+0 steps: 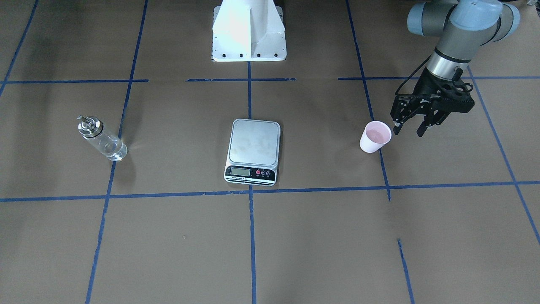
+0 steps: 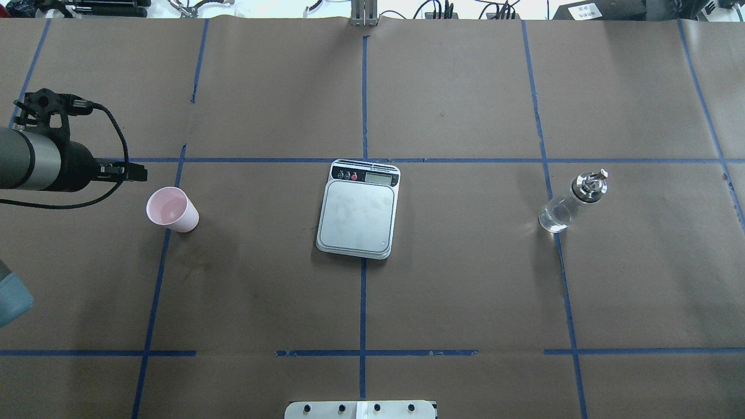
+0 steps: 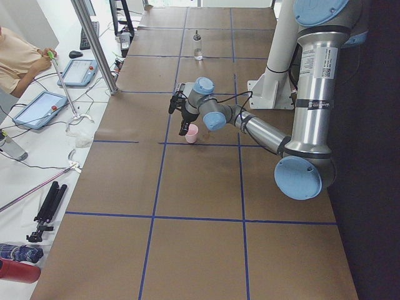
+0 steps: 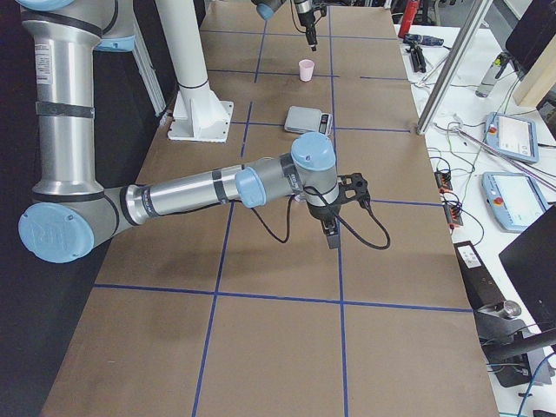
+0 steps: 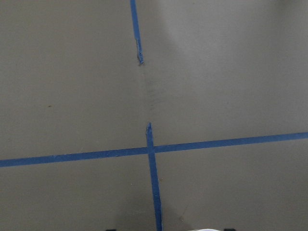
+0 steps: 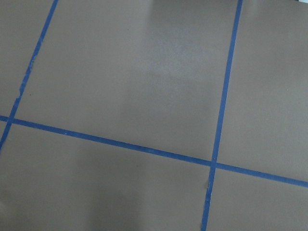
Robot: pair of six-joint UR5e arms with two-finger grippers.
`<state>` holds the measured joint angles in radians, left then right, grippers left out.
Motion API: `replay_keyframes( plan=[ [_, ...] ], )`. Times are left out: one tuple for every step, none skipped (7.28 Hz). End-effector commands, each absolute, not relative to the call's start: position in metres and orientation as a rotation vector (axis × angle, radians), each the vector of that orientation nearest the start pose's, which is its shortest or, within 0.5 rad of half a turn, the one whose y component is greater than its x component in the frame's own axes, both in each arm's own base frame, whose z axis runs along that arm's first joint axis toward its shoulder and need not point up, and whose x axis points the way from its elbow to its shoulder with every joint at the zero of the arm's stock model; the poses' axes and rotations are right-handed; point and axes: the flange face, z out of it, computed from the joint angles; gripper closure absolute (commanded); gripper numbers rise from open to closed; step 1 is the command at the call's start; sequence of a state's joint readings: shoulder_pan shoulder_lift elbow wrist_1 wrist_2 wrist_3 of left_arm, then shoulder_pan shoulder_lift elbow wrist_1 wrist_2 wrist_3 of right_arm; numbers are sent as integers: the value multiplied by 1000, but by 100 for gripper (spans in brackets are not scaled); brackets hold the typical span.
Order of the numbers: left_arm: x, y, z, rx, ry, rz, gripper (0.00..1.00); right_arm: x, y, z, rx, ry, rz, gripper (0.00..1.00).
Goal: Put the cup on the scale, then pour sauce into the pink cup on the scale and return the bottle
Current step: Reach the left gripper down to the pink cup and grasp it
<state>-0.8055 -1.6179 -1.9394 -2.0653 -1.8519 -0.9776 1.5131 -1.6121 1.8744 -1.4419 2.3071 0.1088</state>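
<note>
The pale pink cup (image 1: 375, 136) stands upright on the brown table, apart from the scale; it also shows in the overhead view (image 2: 171, 209). My left gripper (image 1: 408, 130) is open and empty, hanging just beside the cup on its outer side, well above the table. The steel scale (image 1: 254, 147) sits at the table's middle with nothing on it. The clear glass bottle (image 1: 101, 139) with its metal collar stands far off on the other side (image 2: 567, 206). My right gripper (image 4: 330, 233) shows only in the right side view, above the table; it is empty, but I cannot tell whether it is open or closed.
Blue tape lines (image 1: 251, 192) grid the brown paper. The robot's white base (image 1: 249, 31) stands behind the scale. A metal pole (image 3: 94, 47), tablets and an operator (image 3: 19, 59) are beyond the table's edge opposite the base. The right wrist view shows only paper and tape.
</note>
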Motion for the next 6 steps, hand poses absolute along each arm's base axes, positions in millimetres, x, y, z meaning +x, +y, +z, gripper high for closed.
replay_keyframes(
  plan=[
    [307, -430, 416, 345, 851, -23, 49, 38, -485, 516, 310, -755, -96, 0],
    [314, -427, 421, 335, 846, -10, 49, 38, -485, 516, 311, -755, -96, 0],
    [318, -427, 424, 330, 842, -6, 50, 38, -485, 516, 311, -755, -96, 0],
    [320, -426, 427, 324, 838, -4, 54, 38, -485, 515, 313, -755, -97, 0],
    [323, -425, 430, 321, 834, -1, 58, 38, -485, 515, 313, -755, -97, 0],
    [323, -427, 430, 326, 830, -4, 66, 38, -485, 516, 311, -755, -96, 0]
  ],
)
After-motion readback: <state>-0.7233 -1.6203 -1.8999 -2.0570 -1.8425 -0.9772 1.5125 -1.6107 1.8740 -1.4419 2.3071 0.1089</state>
